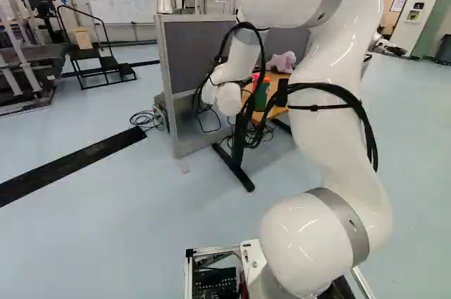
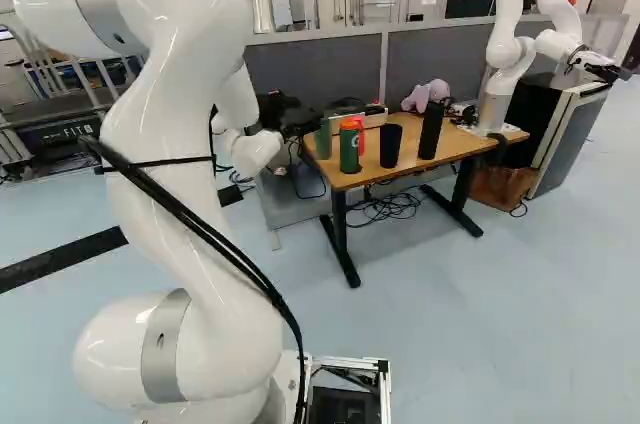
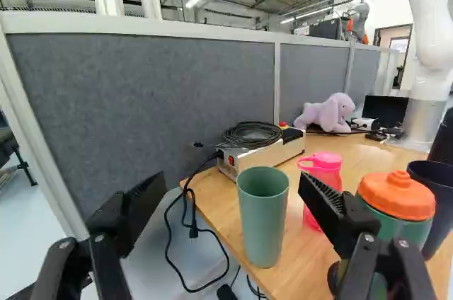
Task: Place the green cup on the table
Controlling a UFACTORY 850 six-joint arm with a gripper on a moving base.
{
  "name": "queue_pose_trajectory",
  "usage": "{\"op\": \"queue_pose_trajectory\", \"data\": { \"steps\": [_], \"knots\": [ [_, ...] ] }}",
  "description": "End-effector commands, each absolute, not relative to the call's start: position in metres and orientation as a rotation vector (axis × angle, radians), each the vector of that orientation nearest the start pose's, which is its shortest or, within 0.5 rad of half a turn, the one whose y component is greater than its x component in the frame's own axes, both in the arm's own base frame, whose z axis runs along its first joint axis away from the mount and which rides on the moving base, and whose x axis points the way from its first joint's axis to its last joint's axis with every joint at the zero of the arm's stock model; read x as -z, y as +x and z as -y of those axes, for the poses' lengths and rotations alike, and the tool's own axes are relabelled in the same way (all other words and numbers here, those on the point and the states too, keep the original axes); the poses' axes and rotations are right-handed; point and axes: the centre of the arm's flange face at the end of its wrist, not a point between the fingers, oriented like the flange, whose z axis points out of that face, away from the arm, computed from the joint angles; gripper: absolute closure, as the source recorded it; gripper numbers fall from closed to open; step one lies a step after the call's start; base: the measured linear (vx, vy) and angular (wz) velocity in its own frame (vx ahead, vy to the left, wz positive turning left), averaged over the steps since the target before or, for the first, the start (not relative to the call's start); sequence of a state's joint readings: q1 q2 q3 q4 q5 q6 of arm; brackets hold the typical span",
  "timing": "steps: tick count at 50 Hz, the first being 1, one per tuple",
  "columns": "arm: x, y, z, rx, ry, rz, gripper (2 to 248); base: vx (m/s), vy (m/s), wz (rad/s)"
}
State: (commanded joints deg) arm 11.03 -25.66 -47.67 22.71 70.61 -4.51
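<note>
Pincer (image 2: pixel 303 121) apart; green cup (image 3: pixel 262 218) upright near the table (image 3: pixel 301 264) edge (tight: orange-lidded bottle (image 3: pixel 396 201) close by).

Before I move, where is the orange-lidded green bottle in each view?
Left base view: bottle, just above the middle, by the arm's cables.
Right base view: bottle, on the table's near end.
Wrist view: bottle, between pink bottle and dark cup.
Shared landmark: purple plush toy.
</note>
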Motion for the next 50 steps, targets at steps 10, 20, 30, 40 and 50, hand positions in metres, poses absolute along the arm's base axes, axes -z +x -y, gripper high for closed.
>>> {"op": "queue_pose_trajectory", "data": {
  "steps": [10, 20, 30, 40, 50],
  "knots": [
    [-0.383, 0.536, -0.068, 2.276, -2.258, -0.263, 3, 0.0, 0.0, 0.0],
    [-0.387, 0.52, -0.06, 2.247, -2.278, -0.244, 3, 0.0, 0.0, 0.0],
    [-0.392, 0.499, -0.052, 2.21, -2.303, -0.221, 3, 0.0, 0.0, 0.0],
    [-0.396, 0.474, -0.043, 2.167, -2.333, -0.193, 3, 0.0, 0.0, 0.0],
    [-0.398, 0.444, -0.033, 2.116, -2.367, -0.162, 3, 0.0, 0.0, 0.0]
  ]
}}
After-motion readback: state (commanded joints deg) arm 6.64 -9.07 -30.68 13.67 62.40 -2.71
